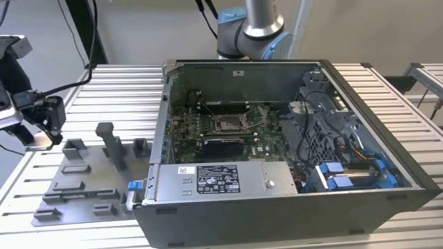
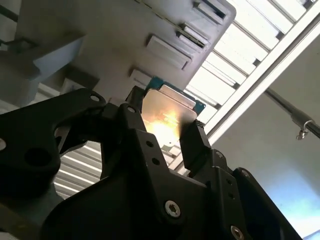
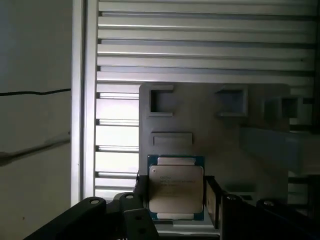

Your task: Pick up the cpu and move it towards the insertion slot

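Far over on the exterior view's left, my pincer (image 1: 45,136) hangs above the outer edge of the grey fixture plate (image 1: 83,199), which lies on the slatted counter (image 1: 124,88). In the first wrist view the cpu (image 3: 176,187) sits square between the two black fingers (image 3: 212,197), one on each opposite edge, silvery top facing the camera and the thin green rim peeking out around it. In the second wrist view, same story: the chip (image 2: 167,107) is pinched between the jaws with glare across its face and the plate's pockets behind it. So the pincer is clenched on the cpu, and by my read the chip hangs clear of the plate rather than resting in a pocket, though I can't see the gap itself.

Moving right, past the plate's upright posts, comes the open computer case (image 1: 277,207). Down inside it, on the green board, is the insertion slot (image 1: 229,123), with a shiny frame and a brownish centre.

This is the relation that matters: the slot lies well apart from the pincer, off toward the exterior view's right, with the case's near wall standing between them. The chip is flat and nearly square, so there's no real long axis to speak of. Pickup looks done, and I judge the carry across has hardly started.
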{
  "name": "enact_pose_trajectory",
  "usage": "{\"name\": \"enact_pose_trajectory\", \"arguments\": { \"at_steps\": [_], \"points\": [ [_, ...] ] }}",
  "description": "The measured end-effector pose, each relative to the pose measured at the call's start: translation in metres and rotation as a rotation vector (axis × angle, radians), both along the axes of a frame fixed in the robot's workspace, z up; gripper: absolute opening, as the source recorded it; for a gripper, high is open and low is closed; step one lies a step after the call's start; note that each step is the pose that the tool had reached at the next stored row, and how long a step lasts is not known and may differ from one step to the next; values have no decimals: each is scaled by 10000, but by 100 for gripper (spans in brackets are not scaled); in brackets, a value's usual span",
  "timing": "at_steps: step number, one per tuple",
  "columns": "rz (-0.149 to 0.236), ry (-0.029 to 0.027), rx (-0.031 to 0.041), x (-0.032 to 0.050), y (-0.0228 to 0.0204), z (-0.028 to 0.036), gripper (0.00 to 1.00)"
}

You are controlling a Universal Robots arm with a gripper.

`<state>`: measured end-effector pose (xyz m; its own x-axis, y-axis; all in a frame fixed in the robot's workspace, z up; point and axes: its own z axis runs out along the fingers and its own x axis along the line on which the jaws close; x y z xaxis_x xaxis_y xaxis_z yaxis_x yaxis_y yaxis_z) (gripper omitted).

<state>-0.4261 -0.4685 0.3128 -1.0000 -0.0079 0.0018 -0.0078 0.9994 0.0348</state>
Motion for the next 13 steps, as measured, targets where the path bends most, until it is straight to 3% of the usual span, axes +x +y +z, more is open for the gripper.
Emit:
{"name": "enact_pose_trajectory", "arguments": {
  "at_steps": [13],
  "points": [
    [0, -1, 1, 1, 0, 592, 0]
  ]
}}
